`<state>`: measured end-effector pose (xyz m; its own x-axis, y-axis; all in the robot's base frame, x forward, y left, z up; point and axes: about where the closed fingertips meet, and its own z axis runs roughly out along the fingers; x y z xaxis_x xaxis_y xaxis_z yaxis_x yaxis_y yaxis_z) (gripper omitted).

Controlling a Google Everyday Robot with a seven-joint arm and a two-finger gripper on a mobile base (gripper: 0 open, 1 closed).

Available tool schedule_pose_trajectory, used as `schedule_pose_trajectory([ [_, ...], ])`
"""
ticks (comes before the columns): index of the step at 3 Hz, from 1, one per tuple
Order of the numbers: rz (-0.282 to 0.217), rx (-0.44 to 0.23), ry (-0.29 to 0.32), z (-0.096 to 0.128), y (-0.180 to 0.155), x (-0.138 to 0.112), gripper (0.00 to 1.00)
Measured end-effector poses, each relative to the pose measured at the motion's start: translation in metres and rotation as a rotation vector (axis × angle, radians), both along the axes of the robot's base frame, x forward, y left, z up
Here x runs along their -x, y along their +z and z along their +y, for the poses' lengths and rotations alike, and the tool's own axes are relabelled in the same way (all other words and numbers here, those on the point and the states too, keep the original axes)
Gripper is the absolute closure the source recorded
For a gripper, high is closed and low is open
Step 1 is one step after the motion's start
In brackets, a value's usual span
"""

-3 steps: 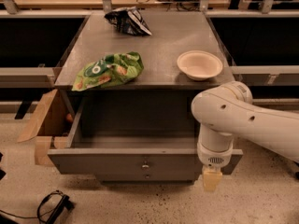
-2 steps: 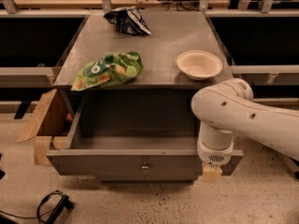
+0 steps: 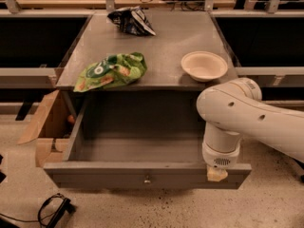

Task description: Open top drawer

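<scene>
Most of the top drawer (image 3: 137, 144) already sits pulled out under the counter (image 3: 166, 42). Claw (image 3: 217, 174) sits on its front rim, near one end; can't tell whether it's wide or narrow. I'd pull straight back so it doesn't skew.

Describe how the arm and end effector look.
The arm is glossy white: thick rounded segments with small dark dots, ending in a cylinder with a fine perforated patch. The end effector, at the top drawer's front rim, shows only a pale yellowish tip. No cables visible.
</scene>
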<state>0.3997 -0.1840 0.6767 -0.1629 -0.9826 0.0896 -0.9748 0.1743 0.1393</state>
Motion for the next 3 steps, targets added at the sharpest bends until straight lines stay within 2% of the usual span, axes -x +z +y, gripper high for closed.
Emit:
schedule_pose_trajectory([
  [1, 0.025, 0.015, -0.015, -0.0042, 0.0044, 0.0255, 1.00],
  [3, 0.033, 0.013, -0.010, -0.0042, 0.0027, 0.0262, 1.00],
])
